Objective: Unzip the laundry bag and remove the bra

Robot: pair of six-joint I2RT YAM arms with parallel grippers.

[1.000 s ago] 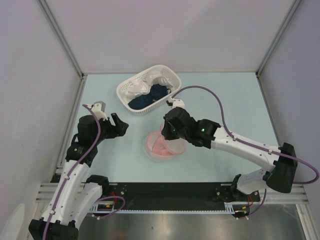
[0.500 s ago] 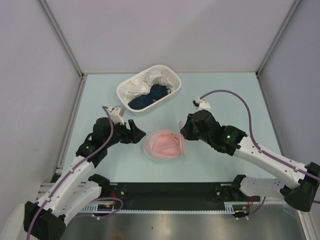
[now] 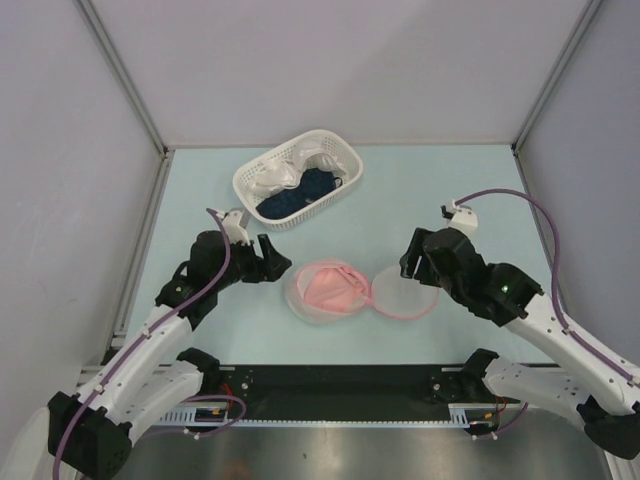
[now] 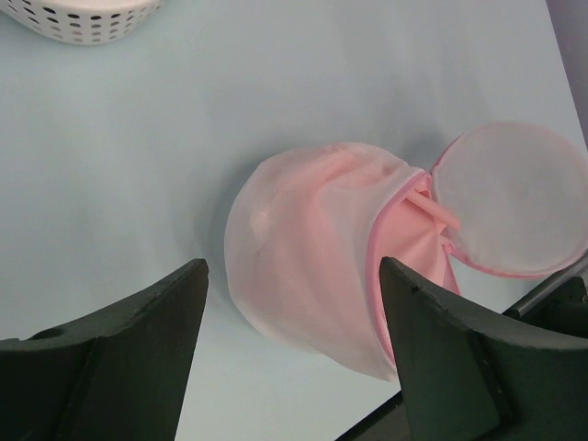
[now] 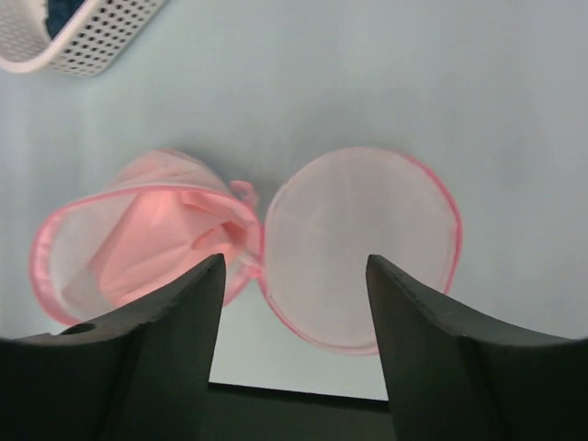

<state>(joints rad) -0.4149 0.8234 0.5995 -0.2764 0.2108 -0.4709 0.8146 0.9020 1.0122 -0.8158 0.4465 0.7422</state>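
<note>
The laundry bag lies unzipped on the table's near middle, its two mesh halves spread apart. The domed left half holds the salmon-pink bra. The empty flat half lies to its right. My left gripper stands open just left of the dome, touching nothing. My right gripper is open above the flat half's far edge. In the left wrist view the bag sits between the gripper's open fingers, with the bra showing at its mouth. In the right wrist view the bra fills the left half and the flat half lies ahead of that gripper.
A white lattice basket with white and dark blue cloths stands at the back, behind the bag. Its corner shows in the left wrist view and the right wrist view. Grey walls enclose the table on three sides.
My right gripper swung the bag's top half over to the right, let go and opened. That half now lies flat. My left gripper moved in toward the bag's left side.
</note>
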